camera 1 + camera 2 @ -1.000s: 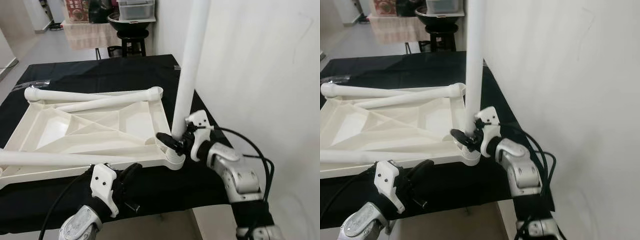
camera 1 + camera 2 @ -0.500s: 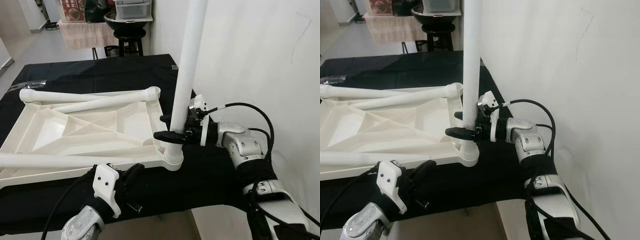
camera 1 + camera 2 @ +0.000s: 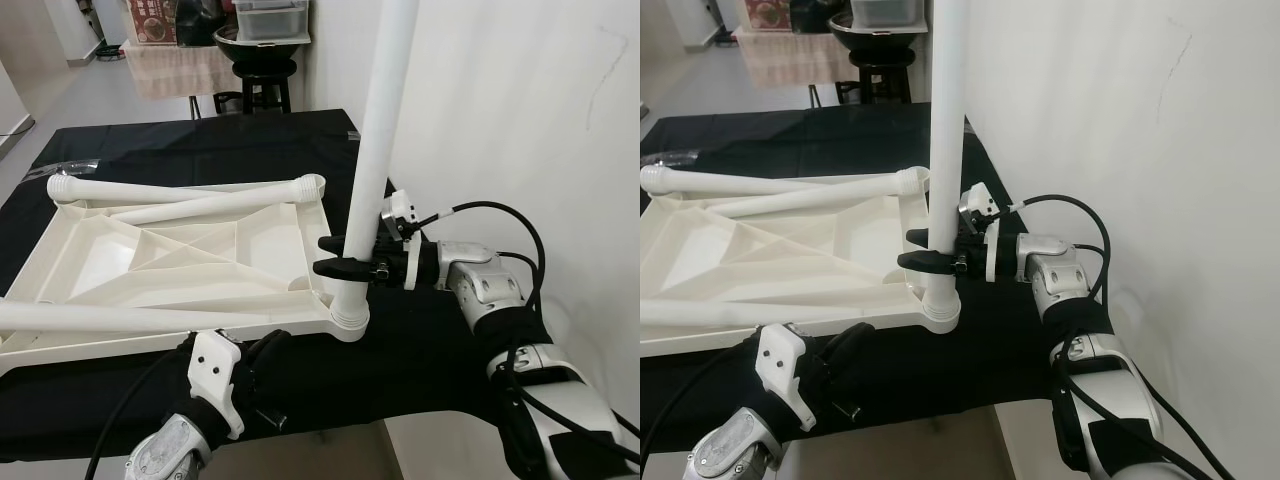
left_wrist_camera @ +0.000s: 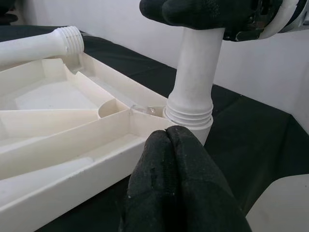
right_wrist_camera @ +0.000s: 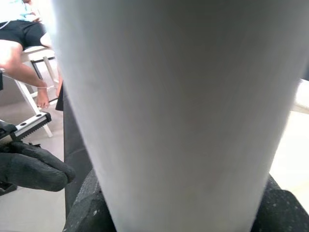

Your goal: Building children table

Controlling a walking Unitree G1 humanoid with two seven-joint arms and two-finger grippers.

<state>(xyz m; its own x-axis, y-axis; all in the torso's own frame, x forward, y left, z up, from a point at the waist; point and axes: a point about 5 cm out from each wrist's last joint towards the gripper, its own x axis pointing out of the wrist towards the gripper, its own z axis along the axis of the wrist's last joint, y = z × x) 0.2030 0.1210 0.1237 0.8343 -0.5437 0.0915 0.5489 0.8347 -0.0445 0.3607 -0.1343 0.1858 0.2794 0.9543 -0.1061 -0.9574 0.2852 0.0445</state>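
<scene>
Right gripper (image 3: 345, 257) I had clamped on the upright leg (image 3: 375, 160) seated in the tabletop (image 3: 190, 265) corner; left gripper (image 3: 262, 352) sat closed by its near edge.

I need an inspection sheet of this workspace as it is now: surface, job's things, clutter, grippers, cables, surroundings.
Surface: black cloth-covered table.
Job's things: white tabletop lying underside up; upright leg standing in its near right corner socket; loose legs lying across it.
Clutter: clear plastic wrapper at far left edge.
Grippers: right gripper jaws shut on upright leg; left gripper at tabletop's near edge, jaws closed, empty.
Cables: black cable looping over right arm.
Surroundings: white wall at right; stool behind table.
</scene>
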